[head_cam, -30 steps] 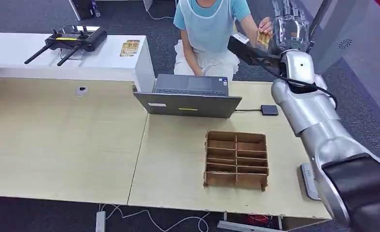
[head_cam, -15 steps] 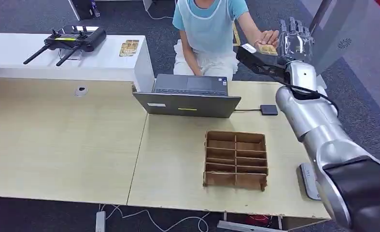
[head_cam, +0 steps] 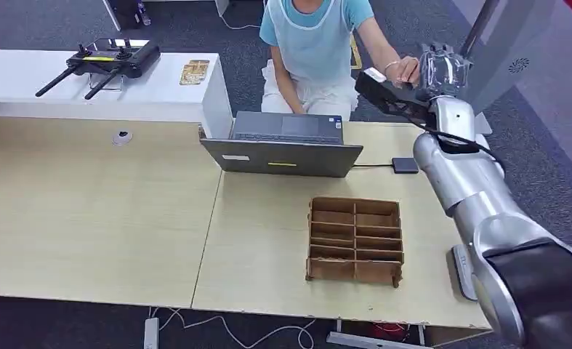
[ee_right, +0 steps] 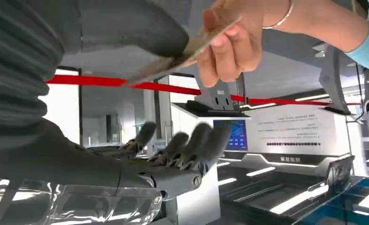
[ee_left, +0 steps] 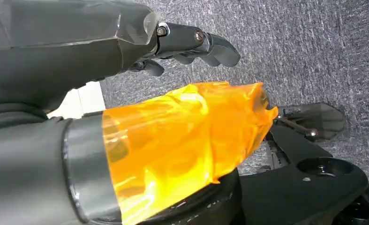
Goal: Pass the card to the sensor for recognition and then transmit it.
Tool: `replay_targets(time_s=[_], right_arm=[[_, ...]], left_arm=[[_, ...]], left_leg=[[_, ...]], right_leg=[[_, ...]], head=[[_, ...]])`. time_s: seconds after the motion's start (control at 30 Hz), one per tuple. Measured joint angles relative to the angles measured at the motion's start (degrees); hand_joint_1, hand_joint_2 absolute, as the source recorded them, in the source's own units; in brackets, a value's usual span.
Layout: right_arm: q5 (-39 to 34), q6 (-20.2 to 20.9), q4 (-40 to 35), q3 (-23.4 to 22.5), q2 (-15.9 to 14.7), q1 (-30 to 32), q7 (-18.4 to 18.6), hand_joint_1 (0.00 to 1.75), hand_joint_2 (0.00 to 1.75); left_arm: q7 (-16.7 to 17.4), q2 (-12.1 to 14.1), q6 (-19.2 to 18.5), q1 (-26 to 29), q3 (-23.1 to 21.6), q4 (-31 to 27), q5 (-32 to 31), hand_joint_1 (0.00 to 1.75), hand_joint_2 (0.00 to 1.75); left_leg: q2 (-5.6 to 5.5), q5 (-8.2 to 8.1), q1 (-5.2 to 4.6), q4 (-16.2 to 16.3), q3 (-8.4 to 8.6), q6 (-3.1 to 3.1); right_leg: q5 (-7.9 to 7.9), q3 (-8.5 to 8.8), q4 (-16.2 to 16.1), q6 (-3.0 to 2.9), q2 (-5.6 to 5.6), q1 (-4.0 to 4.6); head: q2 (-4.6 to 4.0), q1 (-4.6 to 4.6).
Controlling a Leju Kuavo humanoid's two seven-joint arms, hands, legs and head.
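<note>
My right hand point(head_cam: 442, 69) is raised beyond the table's far right corner, beside a seated person's hand point(head_cam: 403, 70). In the right wrist view the person's hand point(ee_right: 234, 42) pinches a thin tan card point(ee_right: 182, 51) and holds it up against my thick thumb point(ee_right: 126, 28). My dark fingers point(ee_right: 192, 145) are spread apart, away from the card. A small dark sensor pad point(head_cam: 405, 165) lies on the table, cabled to the laptop. My left hand point(ee_left: 126, 93) hangs over grey carpet with an orange-wrapped thumb point(ee_left: 182, 136), its fingers point(ee_left: 196, 42) holding nothing.
An open laptop point(head_cam: 286, 145) stands mid-table in front of the person. A cardboard divider box point(head_cam: 355, 238) sits near the front edge. A grey device point(head_cam: 463, 273) lies at the table's right edge. On a white bench at the back left are a black controller point(head_cam: 108, 58) and some cards point(head_cam: 195, 71).
The person's hand has come down with the card and brought it against my right hand. My right hand's fingers have tipped forward from upright. The arm has barely shifted.
</note>
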Motion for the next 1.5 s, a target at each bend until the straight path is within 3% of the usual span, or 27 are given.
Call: replay_targets(time_s=[0.43, 0.7, 0.93, 1.03, 1.07, 1.13, 1.5], right_arm=[[-2.95, -3.21, -0.55, -4.02, 0.15, 1.73, -2.05, 1.75, 1.75], [-5.49, -8.11, -4.59, -7.39, 0.15, 4.20, -5.09, 1.75, 1.75], [-5.73, -8.24, -4.92, -7.59, 0.15, 4.32, -5.31, 1.75, 1.75], [-8.39, -8.74, -7.67, -9.26, 0.15, 5.27, -7.03, 1.75, 1.75], [-12.27, -6.57, -10.43, -11.19, 0.13, 6.05, -8.46, 1.75, 1.75], [-22.78, 3.35, -14.56, -15.35, -0.99, 7.00, -9.99, 1.75, 1.75], [-46.98, 27.90, -15.50, -24.68, -8.11, 7.69, -14.14, 1.75, 1.75]], left_arm=[[-1.36, 0.00, 0.37, -0.03, -0.83, 0.00, 0.31, 0.00, 0.00], [-0.94, 0.02, 0.35, 0.03, -0.98, 0.00, 0.87, 0.00, 0.00], [-0.94, 0.02, 0.37, 0.03, -0.98, 0.00, 0.92, 0.00, 0.00], [-0.94, 0.02, 0.37, 0.05, -1.05, 0.00, 1.31, 0.00, 0.00], [-1.01, 0.00, 0.44, 0.09, -1.05, 0.00, 1.97, 0.00, 0.00], [-1.36, 0.02, 0.61, 0.34, -1.03, 0.00, 4.04, 0.00, 0.00], [-1.73, 0.07, 0.70, 0.89, 0.31, 0.00, 6.97, 0.00, 0.00]], left_leg=[[0.00, 0.00, 0.00, 0.00, 0.00, 0.00], [-0.01, 0.00, 0.00, 0.00, 0.00, 0.00], [-0.01, 0.00, 0.00, 0.00, 0.00, 0.00], [0.00, 0.00, 0.00, 0.00, 0.00, 0.00], [0.00, 0.00, 0.00, 0.00, 0.01, 0.00], [-0.03, 0.00, -0.01, 0.00, 0.00, 0.00], [-0.06, -0.02, -0.02, 0.03, -0.03, 0.02]], right_leg=[[0.00, 0.01, -0.01, 0.00, -0.01, 0.00], [0.00, 0.00, 0.00, 0.00, -0.01, 0.00], [0.00, 0.00, 0.00, 0.00, -0.01, 0.00], [0.00, -0.01, -0.01, 0.00, -0.01, 0.00], [0.00, -0.01, -0.01, 0.00, -0.01, 0.00], [0.00, -0.01, -0.02, 0.00, -0.05, -0.01], [0.00, -0.02, -0.07, 0.01, -0.07, -0.02]], head=[[-0.02, 0.00], [0.00, 0.00], [0.00, -0.02], [0.00, 0.00], [0.00, -0.02], [-0.02, -0.02], [0.00, 0.00]])
